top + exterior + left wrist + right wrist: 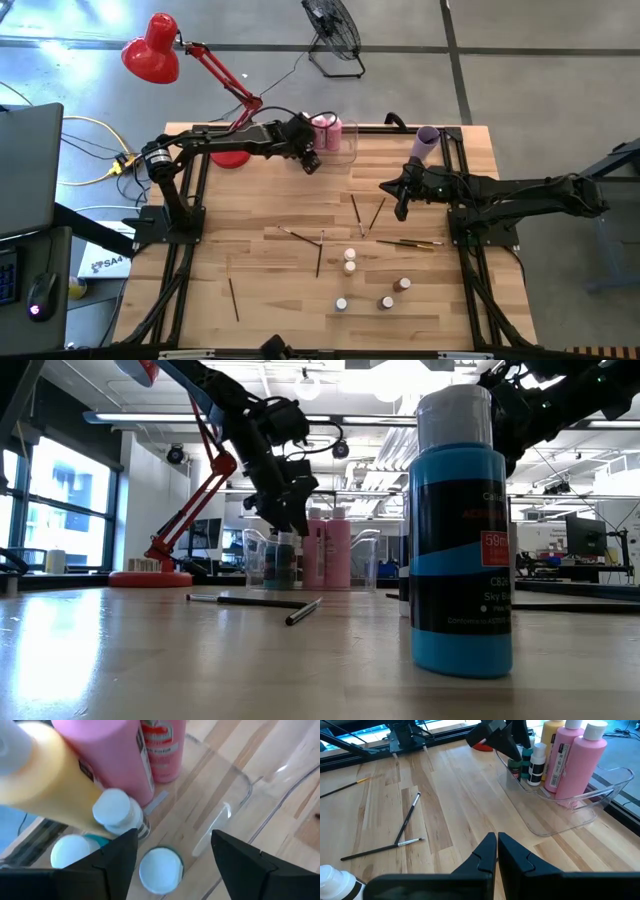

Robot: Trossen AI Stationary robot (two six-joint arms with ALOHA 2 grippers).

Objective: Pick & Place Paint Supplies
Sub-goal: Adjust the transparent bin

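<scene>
"59m", "Sky" on blue bottle point(461, 550)

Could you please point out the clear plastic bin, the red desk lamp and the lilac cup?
Clear plastic rectangular bin point(555, 822): right wrist view, bare floor.
Red desk lamp point(152, 48): high view, shade.
Lilac cup point(427, 140): high view, side wall.

The yellow-orange bottle point(45, 785) is blurred, its top cut off.

From straight overhead we see the whole table point(270, 250). Level with its top, we look across into the room. Both wrist cameras share the clear bin point(555, 815), the left one closest.
</scene>
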